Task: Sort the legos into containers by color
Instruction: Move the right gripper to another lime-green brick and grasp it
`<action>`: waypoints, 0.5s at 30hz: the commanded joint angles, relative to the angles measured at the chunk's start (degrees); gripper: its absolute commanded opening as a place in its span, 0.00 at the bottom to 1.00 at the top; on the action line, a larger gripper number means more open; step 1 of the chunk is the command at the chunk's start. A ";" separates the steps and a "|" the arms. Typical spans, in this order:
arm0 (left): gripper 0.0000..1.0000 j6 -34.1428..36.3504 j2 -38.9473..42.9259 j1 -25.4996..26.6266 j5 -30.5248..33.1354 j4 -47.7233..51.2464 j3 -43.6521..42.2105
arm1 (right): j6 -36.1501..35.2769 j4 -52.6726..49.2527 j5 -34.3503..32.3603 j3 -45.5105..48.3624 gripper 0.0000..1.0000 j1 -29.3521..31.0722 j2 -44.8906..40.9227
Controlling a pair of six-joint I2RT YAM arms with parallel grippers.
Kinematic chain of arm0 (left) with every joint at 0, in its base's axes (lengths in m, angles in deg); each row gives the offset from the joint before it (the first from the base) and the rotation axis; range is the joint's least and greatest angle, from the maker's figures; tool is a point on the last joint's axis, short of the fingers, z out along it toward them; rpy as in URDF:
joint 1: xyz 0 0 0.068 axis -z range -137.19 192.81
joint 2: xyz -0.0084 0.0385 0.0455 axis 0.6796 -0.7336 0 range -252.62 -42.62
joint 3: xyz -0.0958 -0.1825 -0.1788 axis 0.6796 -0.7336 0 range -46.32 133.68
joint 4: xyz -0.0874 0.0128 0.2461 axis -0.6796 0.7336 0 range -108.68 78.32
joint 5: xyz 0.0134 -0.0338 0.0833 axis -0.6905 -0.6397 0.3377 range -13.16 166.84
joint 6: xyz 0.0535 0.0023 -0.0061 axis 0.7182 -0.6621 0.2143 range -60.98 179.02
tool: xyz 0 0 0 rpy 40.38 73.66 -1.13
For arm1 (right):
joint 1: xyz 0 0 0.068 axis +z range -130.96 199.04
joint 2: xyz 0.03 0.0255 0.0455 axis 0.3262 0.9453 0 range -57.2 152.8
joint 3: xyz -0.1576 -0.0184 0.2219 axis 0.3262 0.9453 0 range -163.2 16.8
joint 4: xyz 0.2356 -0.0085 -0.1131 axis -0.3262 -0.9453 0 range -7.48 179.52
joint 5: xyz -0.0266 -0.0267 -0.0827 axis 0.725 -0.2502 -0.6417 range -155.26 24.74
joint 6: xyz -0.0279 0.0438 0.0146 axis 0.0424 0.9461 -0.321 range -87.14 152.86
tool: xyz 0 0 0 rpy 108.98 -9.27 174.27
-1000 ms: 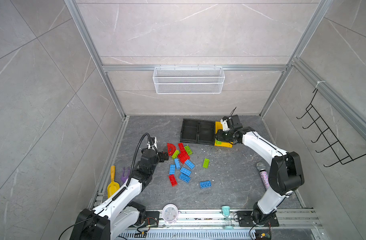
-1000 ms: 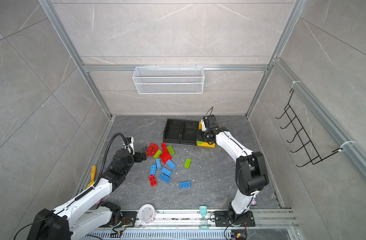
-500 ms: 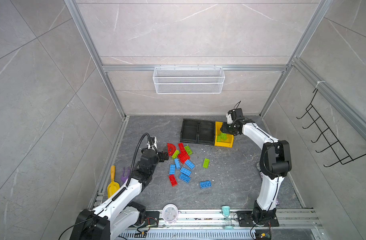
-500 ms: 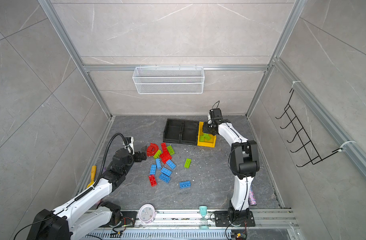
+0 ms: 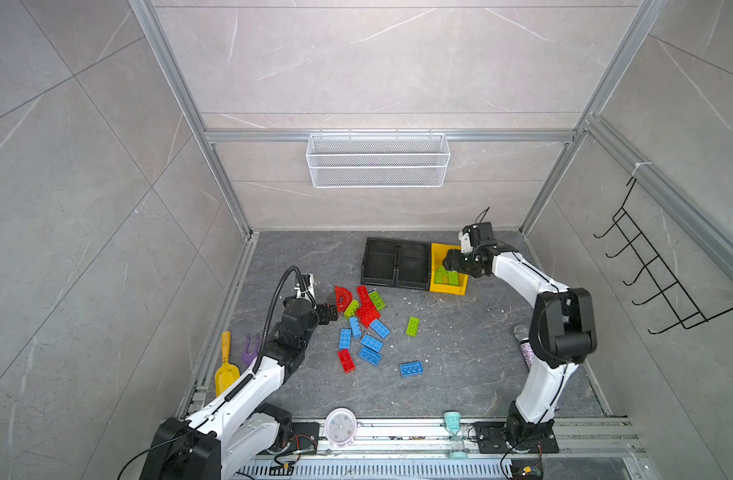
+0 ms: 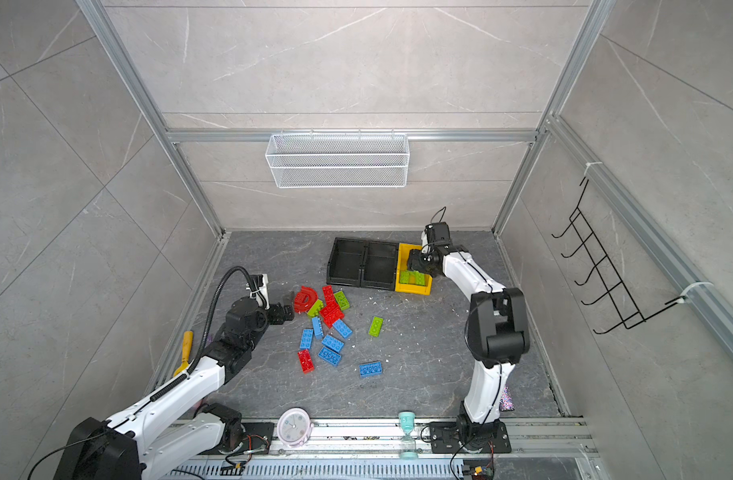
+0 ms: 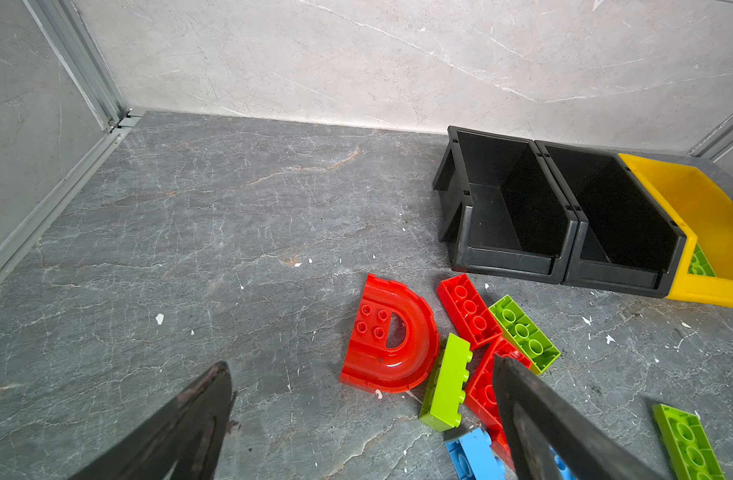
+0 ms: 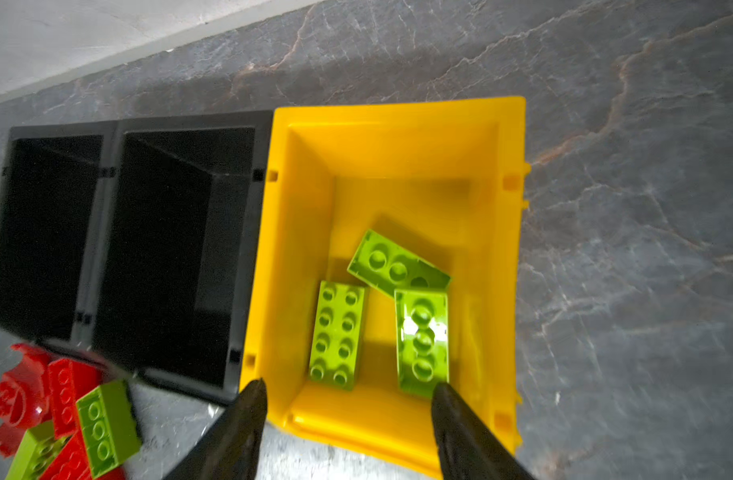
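Floor: legos below right end effector

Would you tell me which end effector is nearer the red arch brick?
Left. The left end effector sits beside the red arch; the right end effector is over the yellow bin.

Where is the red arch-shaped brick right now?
In a top view the red arch brick lies at the left edge of the loose pile, just ahead of the left claw, with a lime green brick beside it.
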 commanded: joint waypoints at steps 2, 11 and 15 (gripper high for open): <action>1.00 0.54 1.97 -0.11 -0.10 -2.72 -0.59 | 2.39 2.29 0.65 11.68 0.67 5.40 -13.86; 1.00 1.70 -0.76 -0.07 -7.81 -5.30 -0.25 | 7.46 8.21 -0.98 26.41 0.68 17.70 -18.51; 1.00 2.03 -1.17 -0.05 -7.60 -4.97 0.08 | 8.42 11.15 -1.13 27.03 0.69 21.52 -13.84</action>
